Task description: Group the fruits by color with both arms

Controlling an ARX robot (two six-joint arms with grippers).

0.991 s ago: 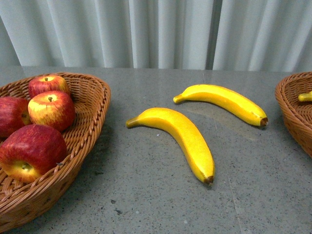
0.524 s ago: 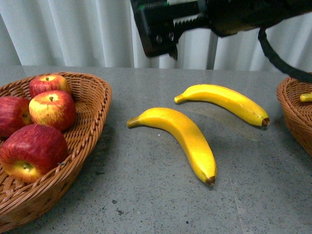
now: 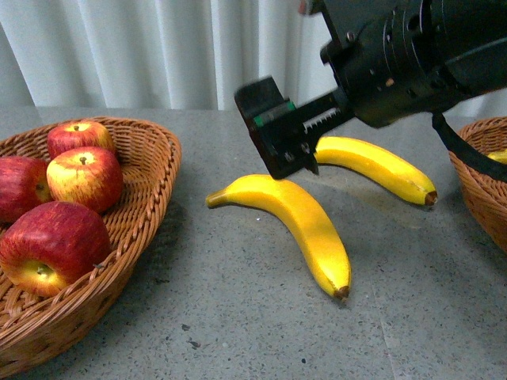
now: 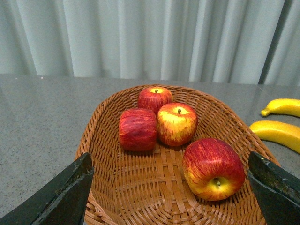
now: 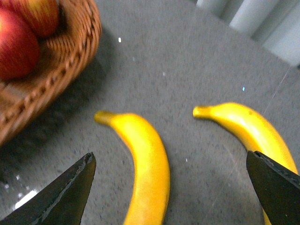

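Tabletop (image 3: 238, 332): grey, speckled, stone-like, matte with a faint sheen. A second ago nothing stood over it in the front view. Half a second ago the right arm (image 3: 412, 55) showed high up, and now it has dropped low over the middle. I read this as the approach to a banana pick, with no contact yet.

Right gripper (image 3: 289, 158): bulky black, toothed rail, green mark. Its jaws are wide apart and empty. Left gripper (image 4: 169, 159): also spread and empty, held level in front of the left basket (image 3: 150, 198).

Baskets: brown woven wicker, oval, with flared walls. The right basket (image 3: 475, 182) sits well off to the right gripper's outer side, and a yellow banana end (image 3: 497, 157) shows inside it.

Near banana (image 3: 301, 218): just below the right gripper, between the spread fingers in the wrist view. It is long, curved, smooth glossy yellow, with a brown tip. The far banana (image 3: 380, 166) lies just beyond the gripper toward the right basket and looks the same. Both are loose on the tabletop and unsorted.

Four apples (image 3: 51, 245): ahead of the left gripper in the left basket. They are round, glossy red streaked with yellow, with short stems. These look sorted.
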